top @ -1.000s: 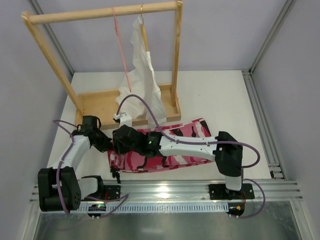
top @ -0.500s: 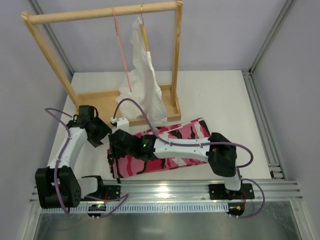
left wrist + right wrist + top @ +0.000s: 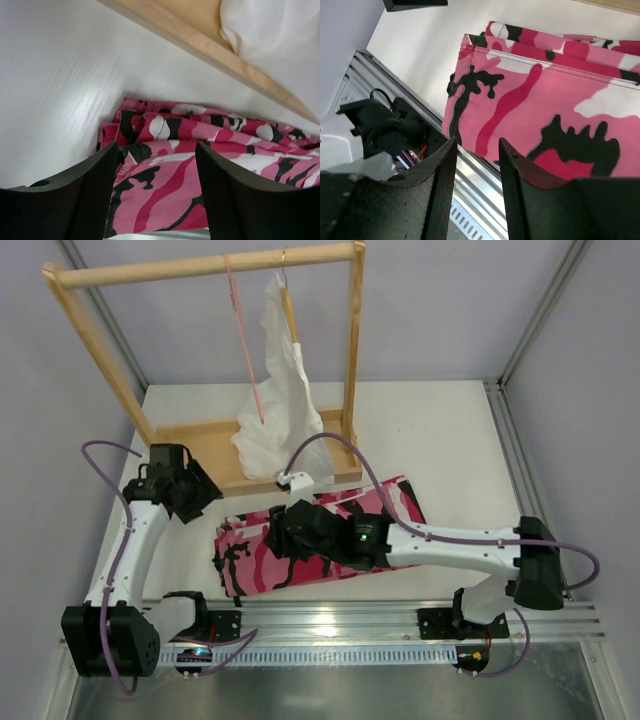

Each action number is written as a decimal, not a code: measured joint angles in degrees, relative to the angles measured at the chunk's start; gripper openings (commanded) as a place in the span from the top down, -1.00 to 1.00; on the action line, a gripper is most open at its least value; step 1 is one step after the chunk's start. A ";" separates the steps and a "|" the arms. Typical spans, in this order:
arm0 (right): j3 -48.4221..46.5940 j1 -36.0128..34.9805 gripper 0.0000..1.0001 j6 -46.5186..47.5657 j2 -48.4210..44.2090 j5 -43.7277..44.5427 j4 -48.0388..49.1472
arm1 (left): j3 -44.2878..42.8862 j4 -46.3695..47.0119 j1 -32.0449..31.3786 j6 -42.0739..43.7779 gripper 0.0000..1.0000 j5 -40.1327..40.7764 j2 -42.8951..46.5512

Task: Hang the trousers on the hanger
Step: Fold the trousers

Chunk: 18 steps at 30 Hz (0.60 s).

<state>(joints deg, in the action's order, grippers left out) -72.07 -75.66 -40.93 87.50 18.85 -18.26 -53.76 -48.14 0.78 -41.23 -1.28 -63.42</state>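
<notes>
The left tool [image 3: 156, 150], released, is being drawn back from the trousers [image 3: 245, 555], lying folded on the desk [image 3: 430, 430]; the right tool [image 3: 476, 142], also released, is being repositioned. The hanger [image 3: 245, 350] is being left unloaded.

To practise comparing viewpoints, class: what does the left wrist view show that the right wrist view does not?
Only the left wrist view shows the white garment. Only the right wrist view shows the metal rail and a black arm base. Both show the camouflage trousers lying on the white table.
</notes>
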 measured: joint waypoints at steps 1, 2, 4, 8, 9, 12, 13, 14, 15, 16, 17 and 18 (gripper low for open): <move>2.43 -0.02 0.17 -0.02 -2.34 -0.15 0.26 | 1.05 0.17 -0.94 0.02 -0.28 -0.31 0.61; 5.42 -0.02 0.17 -0.13 -4.98 -0.20 0.61 | 2.19 0.20 -1.75 0.00 -0.27 -0.66 1.14; 11.65 -0.04 0.17 -1.05 -10.05 -0.07 0.44 | 4.74 0.28 -3.30 -0.15 -0.26 -1.64 1.84; 21.05 0.37 0.17 -3.17 -17.38 1.57 -1.95 | 9.38 0.85 -5.33 -1.64 -0.23 -2.97 1.95; 22.62 0.92 0.17 -3.50 -18.99 1.79 -2.78 | 10.14 0.85 -6.56 -2.14 -0.23 -2.84 1.64; 26.27 3.87 0.17 -4.11 -23.78 2.32 -4.24 | 10.38 1.27 -9.40 -3.02 -0.17 -2.40 -0.02; 27.61 6.05 0.17 -4.26 -25.59 2.27 -4.11 | 10.38 1.53 -9.90 -3.26 -0.13 -2.19 -0.66; 28.44 7.32 0.17 -4.31 -26.60 2.23 -4.04 | 10.38 1.73 -10.19 -3.39 0.11 -1.92 -1.36; 30.21 10.10 0.18 -4.33 -28.50 2.10 -4.04 | 10.38 1.84 -10.29 -3.52 0.27 -1.64 -1.86; 32.02 12.79 0.19 -4.37 -30.03 1.84 -3.67 | 10.38 2.05 -10.29 -3.69 0.41 -1.20 -2.36; 33.77 15.19 0.20 -4.39 -31.47 1.64 -3.65 | 10.34 2.16 -10.29 -3.76 0.65 -0.52 -2.69; 35.50 17.55 0.21 -4.48 -32.63 1.60 -3.67 | 10.14 2.10 -10.29 -3.87 0.76 0.24 -2.95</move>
<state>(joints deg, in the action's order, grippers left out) -36.58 -58.11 -45.41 54.87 20.45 -21.93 -43.62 -46.04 -9.52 -45.10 -1.04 -66.37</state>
